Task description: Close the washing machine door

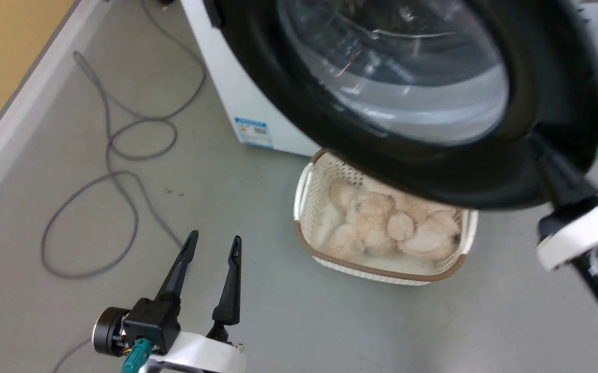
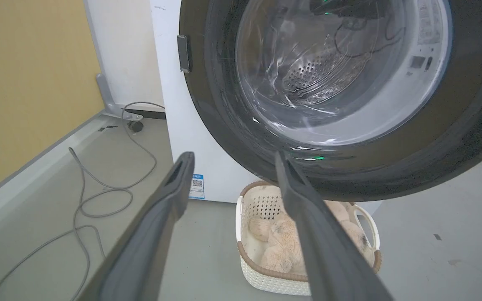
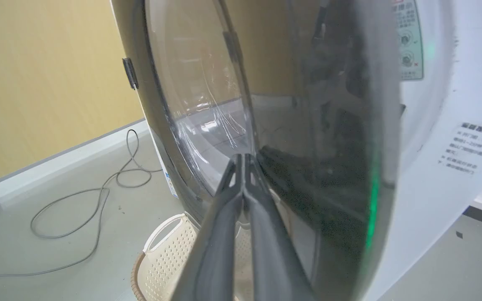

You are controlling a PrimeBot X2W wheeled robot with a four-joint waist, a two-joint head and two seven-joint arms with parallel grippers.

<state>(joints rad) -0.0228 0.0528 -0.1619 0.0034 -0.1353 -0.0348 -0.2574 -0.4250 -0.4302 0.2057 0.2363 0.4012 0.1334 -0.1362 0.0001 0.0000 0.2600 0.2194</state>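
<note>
Grey floor point(image 1: 330, 321); QR sticker point(image 2: 197, 186) on washing machine point(image 2: 170, 108); left jaws released, right jaws clenched.

This looks like a laundry corner staged in a test room, not a lived-in home. A white front-loading washing machine point(image 2: 170, 125) stands straight on a bare grey floor point(image 1: 45, 321). Its round glass door point(image 1: 423, 176) is swung open, and a blue-and-white sticker point(image 1: 253, 132) sits on its lower front corner. Beside the machine runs a plain yellow wall point(image 2: 28, 83) with a pale skirting strip point(image 1: 24, 103) at its foot. Between that wall and the machine a grey cable point(image 1: 43, 243) lies in loose loops. Behind the machine stands a white panel point(image 2: 124, 50) with a caster point(image 2: 135, 125) at its foot. In front of the machine sits a cream basket point(image 1: 382, 273) of plush toys point(image 1: 376, 217).
</note>
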